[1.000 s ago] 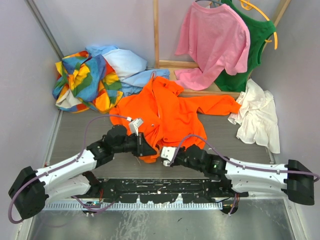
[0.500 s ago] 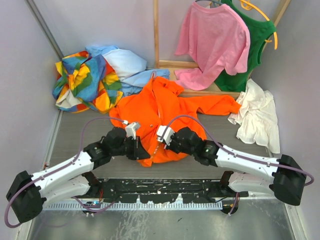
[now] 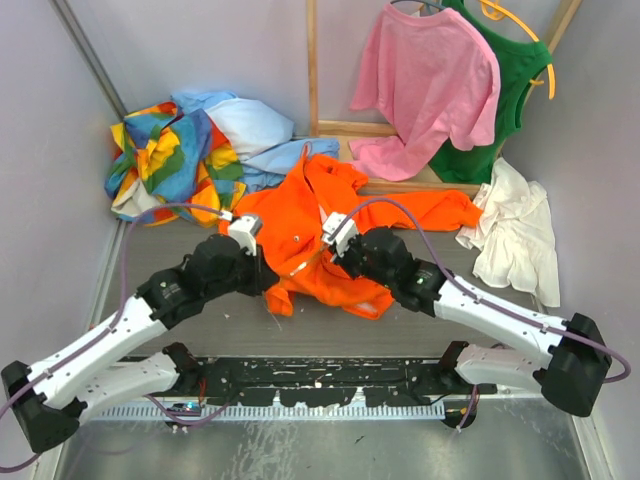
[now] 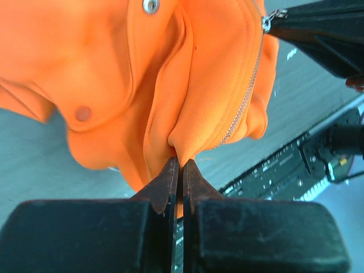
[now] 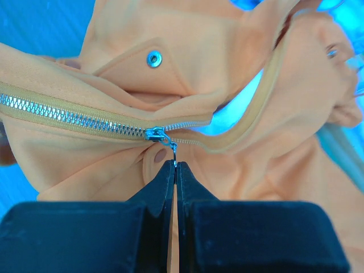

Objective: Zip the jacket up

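The bright orange jacket [image 3: 330,215] lies bunched in the middle of the table. My left gripper [image 3: 268,277] is shut on a fold at the jacket's lower hem [image 4: 182,139], beside the zipper teeth [image 4: 244,102]. My right gripper [image 3: 328,252] is shut on the zipper pull tab [image 5: 173,154], which hangs from the silver slider [image 5: 154,134]. The zipper is closed to the left of the slider [image 5: 68,116] and split open to its right. A snap stud [image 5: 153,57] shows above the zipper line.
A multicoloured patchwork garment [image 3: 170,160] and pale blue cloth [image 3: 245,125] lie at the back left. A pink T-shirt [image 3: 425,85] and green top [image 3: 510,70] hang at the back right. White cloth [image 3: 515,230] lies at the right. A wooden frame [image 3: 313,65] stands behind.
Both grippers have moved away from me, dragging the jacket's lower part with them. The right gripper has travelled up along the zipper; the hem has lifted and bunched.
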Controlling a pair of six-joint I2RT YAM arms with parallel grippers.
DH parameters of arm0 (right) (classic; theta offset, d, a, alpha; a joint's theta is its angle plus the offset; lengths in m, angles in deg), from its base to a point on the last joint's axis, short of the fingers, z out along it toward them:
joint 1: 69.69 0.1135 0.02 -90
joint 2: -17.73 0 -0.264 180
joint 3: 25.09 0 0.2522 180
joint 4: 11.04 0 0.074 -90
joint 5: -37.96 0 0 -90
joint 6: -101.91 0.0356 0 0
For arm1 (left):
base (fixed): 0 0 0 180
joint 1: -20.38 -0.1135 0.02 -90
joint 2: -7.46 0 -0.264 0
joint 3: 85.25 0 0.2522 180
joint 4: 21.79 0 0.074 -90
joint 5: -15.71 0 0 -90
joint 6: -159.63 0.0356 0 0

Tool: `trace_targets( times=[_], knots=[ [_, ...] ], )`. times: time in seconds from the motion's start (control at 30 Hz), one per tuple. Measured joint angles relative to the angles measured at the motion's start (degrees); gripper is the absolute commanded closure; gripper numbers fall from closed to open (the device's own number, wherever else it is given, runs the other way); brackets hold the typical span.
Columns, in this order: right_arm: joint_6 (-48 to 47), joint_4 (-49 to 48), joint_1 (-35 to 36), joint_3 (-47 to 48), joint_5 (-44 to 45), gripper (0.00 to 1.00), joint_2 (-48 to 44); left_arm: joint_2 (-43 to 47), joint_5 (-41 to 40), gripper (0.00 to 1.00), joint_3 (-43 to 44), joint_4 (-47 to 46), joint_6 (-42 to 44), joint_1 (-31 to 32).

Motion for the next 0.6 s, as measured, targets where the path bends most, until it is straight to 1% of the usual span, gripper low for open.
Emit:
trace_targets(
  times=[0.2,0.43,0.5,0.6],
  knots=[
    [0.2,0.8,-2.5,9.7,0.8,0.99,1.3,-3.3,-10.0,1.00,17.3,7.2,9.6,0.0],
    [-1.5,5.8,-3.6,26.2,0.6,0.99,3.5,-7.7,-17.0,1.00,36.9,11.3,19.9,0.0],
    [-2.0,7.4,-3.6,30.5,-0.7,0.99,3.5,-7.5,-17.8,1.00,40.5,11.9,21.7,0.0],
    [-2.2,9.0,-3.6,33.8,-4.3,0.99,3.1,-5.0,-18.4,1.00,41.2,12.3,23.2,0.0]
  ],
)
